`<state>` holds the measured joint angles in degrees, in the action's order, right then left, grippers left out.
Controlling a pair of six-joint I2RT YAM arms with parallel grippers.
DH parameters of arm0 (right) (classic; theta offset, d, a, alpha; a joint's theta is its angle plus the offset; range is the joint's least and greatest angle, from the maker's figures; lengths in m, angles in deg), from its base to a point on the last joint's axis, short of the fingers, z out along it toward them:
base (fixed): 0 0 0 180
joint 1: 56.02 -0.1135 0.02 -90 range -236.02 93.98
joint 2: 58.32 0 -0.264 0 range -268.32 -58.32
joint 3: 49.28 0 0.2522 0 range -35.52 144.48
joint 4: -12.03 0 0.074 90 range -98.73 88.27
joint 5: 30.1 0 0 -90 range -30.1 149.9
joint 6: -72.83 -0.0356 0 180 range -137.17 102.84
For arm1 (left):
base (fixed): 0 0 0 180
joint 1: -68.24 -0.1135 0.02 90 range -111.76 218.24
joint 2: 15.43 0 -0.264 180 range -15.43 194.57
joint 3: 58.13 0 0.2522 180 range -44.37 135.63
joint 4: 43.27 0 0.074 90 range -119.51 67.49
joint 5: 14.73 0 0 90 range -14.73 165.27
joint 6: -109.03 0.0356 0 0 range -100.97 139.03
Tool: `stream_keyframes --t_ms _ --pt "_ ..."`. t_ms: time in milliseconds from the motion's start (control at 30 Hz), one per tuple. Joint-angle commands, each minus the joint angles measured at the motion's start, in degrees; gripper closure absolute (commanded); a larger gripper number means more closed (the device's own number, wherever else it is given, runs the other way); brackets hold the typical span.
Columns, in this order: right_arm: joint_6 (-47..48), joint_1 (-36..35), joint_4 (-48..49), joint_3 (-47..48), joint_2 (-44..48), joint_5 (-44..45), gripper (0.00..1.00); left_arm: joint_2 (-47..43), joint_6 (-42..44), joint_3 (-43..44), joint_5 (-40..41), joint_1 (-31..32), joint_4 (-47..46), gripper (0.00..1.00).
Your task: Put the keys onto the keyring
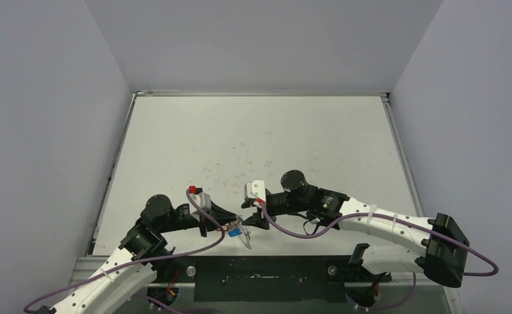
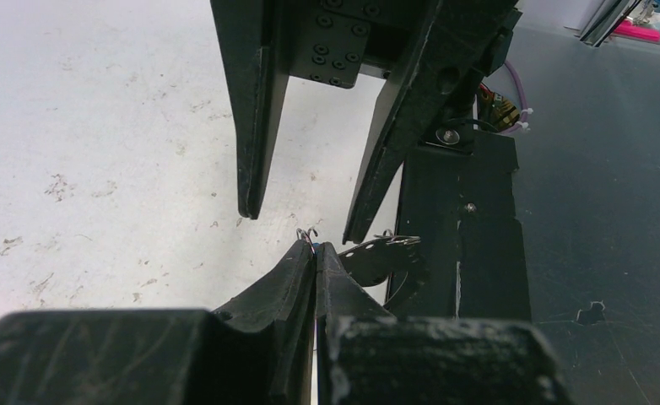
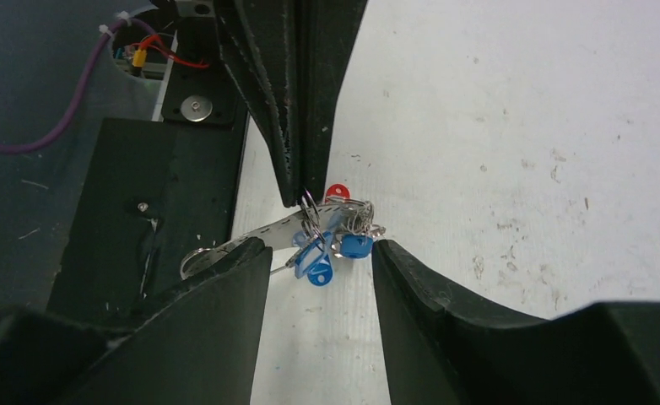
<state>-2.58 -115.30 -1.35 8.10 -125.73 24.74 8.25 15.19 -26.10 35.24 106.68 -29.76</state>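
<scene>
At the near edge of the table (image 1: pixel 253 131), between the two arms, the left gripper (image 1: pixel 230 226) is pinching, fingers pressed together, a thin wire loop judged to be part of the keyring (image 3: pixel 310 205), so that the bunch is hanging from its tips well above the surface. The keys (image 3: pixel 356 245) are clustering directly under that pinch: blue tags (image 3: pixel 316 272) are showing in front, a red tag (image 3: pixel 335 191) is peeking out behind, and one silver blade (image 3: pixel 251 240) is lying nearly flat, its long axis pointing away from the bunch toward the black base plate (image 3: pixel 141 211). The right gripper (image 3: pixel 318 246) is facing the left one tip to tip with its fingers standing well apart and holding nothing, and the bunch is sitting in the gap between them; contact with either finger cannot be told. Whether each key is already threaded on the ring is not showing, the wires being too fine and tangled. By judgement, the right arm is the free and nearer tool; the blade is running along the line joining its fingers and past one of them, so a closing stroke would be meeting it end-on, and catching several pieces at once is the likely fault
</scene>
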Motion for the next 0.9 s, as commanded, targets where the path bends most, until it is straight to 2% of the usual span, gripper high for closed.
stream_keyframes --t_ms 0,33,67,367,433,633,867 --pt "0.1 0.1 7.1 1.2 -0.1 -5.7 0.57 0.0 0.1 2.0 -1.3 0.1 -4.5 1.0" --pt "-0.3 0.2 8.0 0.9 -0.3 -5.8 0.66 0.0 0.1 2.0 -1.3 0.1 -4.6 1.0" --pt "-0.7 0.1 8.8 0.8 -0.5 -6.0 0.7 0.0 0.1 2.0 -1.4 0.0 -4.6 1.0" --pt "-2.7 0.2 11.7 0.6 -3.1 -7.1 0.75 0.0 0.1 2.0 -1.5 0.1 -4.6 1.0" --pt "-2.3 0.2 11.2 0.6 -3.1 -7.0 0.75 0.0 0.1 2.0 -1.5 0.0 -4.6 1.0" --pt "-3.1 2.6 12.8 -2.0 0.1 -6.7 0.65 -0.2 0.1 2.0 -1.5 0.0 -4.6 1.0" --pt "-4.6 5.0 16.9 -4.7 2.5 -10.7 0.64 -0.1 0.1 2.0 -1.6 0.1 -4.7 1.0"
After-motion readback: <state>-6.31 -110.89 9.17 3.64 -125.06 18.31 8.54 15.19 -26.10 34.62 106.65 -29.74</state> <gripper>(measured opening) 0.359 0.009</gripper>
